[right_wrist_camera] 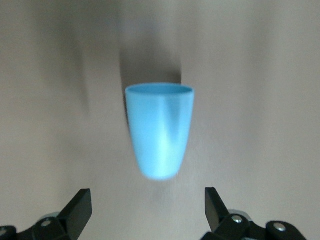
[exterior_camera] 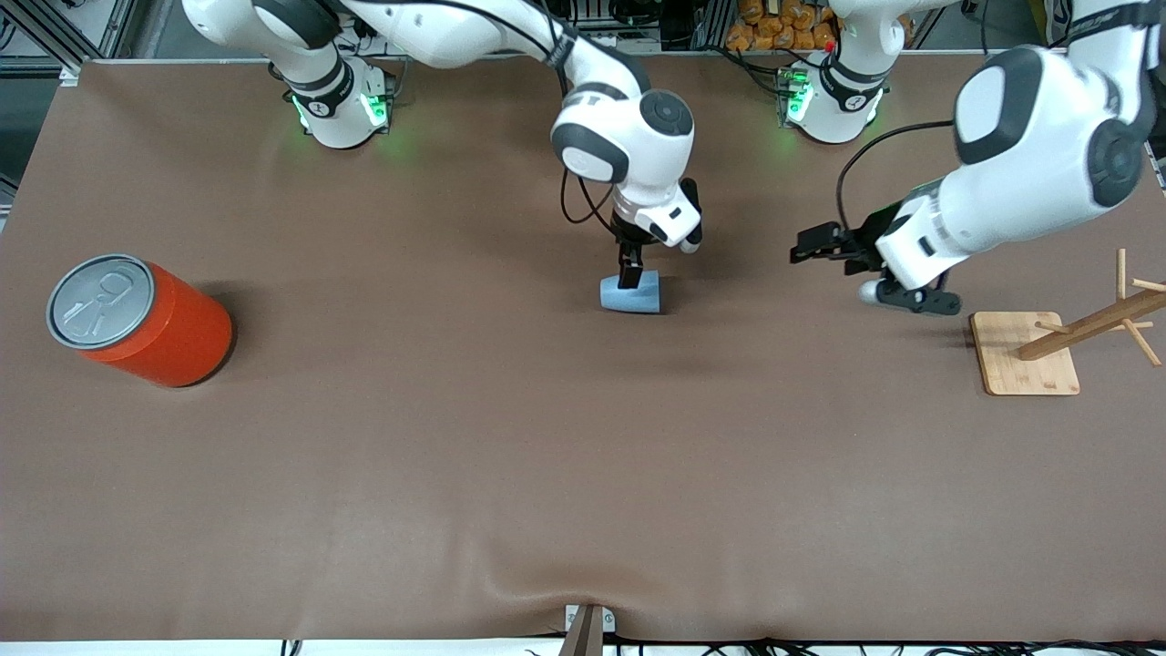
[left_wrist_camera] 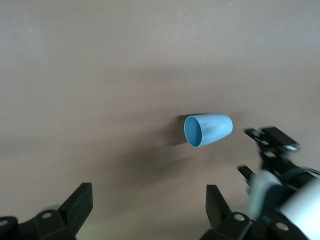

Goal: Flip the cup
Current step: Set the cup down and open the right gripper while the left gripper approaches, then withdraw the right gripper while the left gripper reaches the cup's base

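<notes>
So the cup (exterior_camera: 630, 295) is seen lying on its side mid-table under the open right gripper (exterior_camera: 629, 273), with the open left gripper (exterior_camera: 813, 244) moving nearby, the orange can (exterior_camera: 137, 319) and wooden rack (exterior_camera: 1061, 342) well apart at the table's two ends.

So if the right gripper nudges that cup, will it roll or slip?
Probably rolls: the cup lies on its side on the table. Being tapered, it would likely curve. It looks like smooth, light plastic, so the open right gripper may skid it.

Cups: one, light blue (exterior_camera: 630, 294)
Cans: one, orange (exterior_camera: 137, 319)
Wooden racks: one (exterior_camera: 1061, 346)
Arms: two
Grippers: two, right (exterior_camera: 630, 273) and left (exterior_camera: 811, 244)
Tables: one (exterior_camera: 455, 474)
</notes>
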Robot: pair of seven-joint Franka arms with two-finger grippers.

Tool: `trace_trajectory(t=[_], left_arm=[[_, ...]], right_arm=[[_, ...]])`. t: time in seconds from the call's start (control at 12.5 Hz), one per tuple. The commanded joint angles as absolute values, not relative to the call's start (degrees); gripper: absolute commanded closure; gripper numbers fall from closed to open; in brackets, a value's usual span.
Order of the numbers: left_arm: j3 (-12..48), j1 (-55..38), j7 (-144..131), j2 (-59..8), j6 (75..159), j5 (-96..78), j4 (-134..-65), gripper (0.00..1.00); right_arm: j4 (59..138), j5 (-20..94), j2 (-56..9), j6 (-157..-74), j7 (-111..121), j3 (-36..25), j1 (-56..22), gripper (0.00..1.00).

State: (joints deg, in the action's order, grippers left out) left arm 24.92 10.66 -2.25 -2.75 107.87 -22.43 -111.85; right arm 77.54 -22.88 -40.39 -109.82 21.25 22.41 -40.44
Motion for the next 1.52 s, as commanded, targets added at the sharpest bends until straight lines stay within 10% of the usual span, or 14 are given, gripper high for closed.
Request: trace_trajectory(t=[0.0,1.12,1.44], left_arm=[[26.1,11.1,-1.8,-4.8,112.0,-24.3,-112.9,0.0],[26.1,10.7,14.0,-21.8,123.1,-49.4,-119.7,0.0],[26.1,7.7,14.2,-25.2,126.5,-52.6,-119.8,0.0]], right_arm=[[78.8,-18.4,-34.4,-103.1,21.0,26.6,-33.9,0.0],[65.8,-11.9,-22.6,-85.4,20.2,25.1,1.5,0.0],[66.0,-8.7,-18.3,-85.5,18.0,12.3,3.4,0.0]])
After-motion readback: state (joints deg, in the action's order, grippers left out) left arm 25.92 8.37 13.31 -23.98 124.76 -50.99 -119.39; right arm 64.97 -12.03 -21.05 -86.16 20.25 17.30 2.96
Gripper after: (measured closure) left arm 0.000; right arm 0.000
